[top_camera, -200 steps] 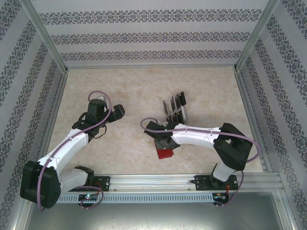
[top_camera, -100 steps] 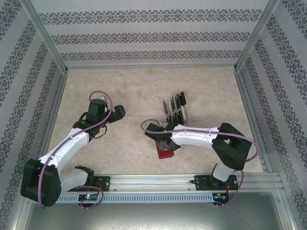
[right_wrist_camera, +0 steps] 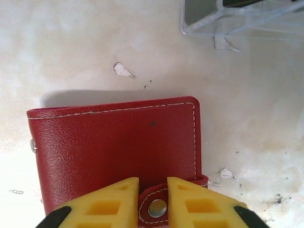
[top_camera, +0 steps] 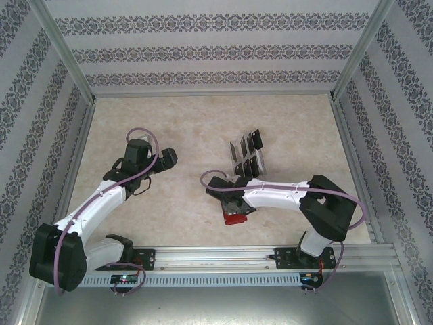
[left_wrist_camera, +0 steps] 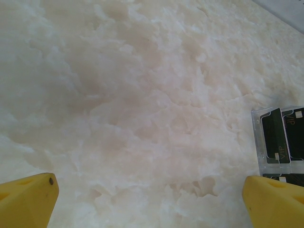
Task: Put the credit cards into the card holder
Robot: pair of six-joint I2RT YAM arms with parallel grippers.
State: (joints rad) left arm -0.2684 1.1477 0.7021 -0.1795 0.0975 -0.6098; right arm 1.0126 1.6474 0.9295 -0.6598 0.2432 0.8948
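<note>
Nothing is stowed yet. The small red leather folding wallet (right_wrist_camera: 118, 152) lies closed at lower centre of the overhead view. The thin dark grey cards (left_wrist_camera: 274, 135) stand in the clear plastic rack (right_wrist_camera: 199, 28). The right gripper (right_wrist_camera: 153, 183) straddles the snap tab (right_wrist_camera: 157, 208) with narrow jaws; I cannot tell if it is grasping. The left gripper (left_wrist_camera: 152, 199) gapes, empty.

Top view: the right gripper (top_camera: 232, 203) covers half of the card holder (top_camera: 233, 219). From the right wrist we lose its near edge at the frame bottom, and the clear rack (right_wrist_camera: 237, 21) is cropped at the top. We cannot tell whether the fingers (right_wrist_camera: 118, 199) pinch the snap tab (right_wrist_camera: 156, 207).
</note>
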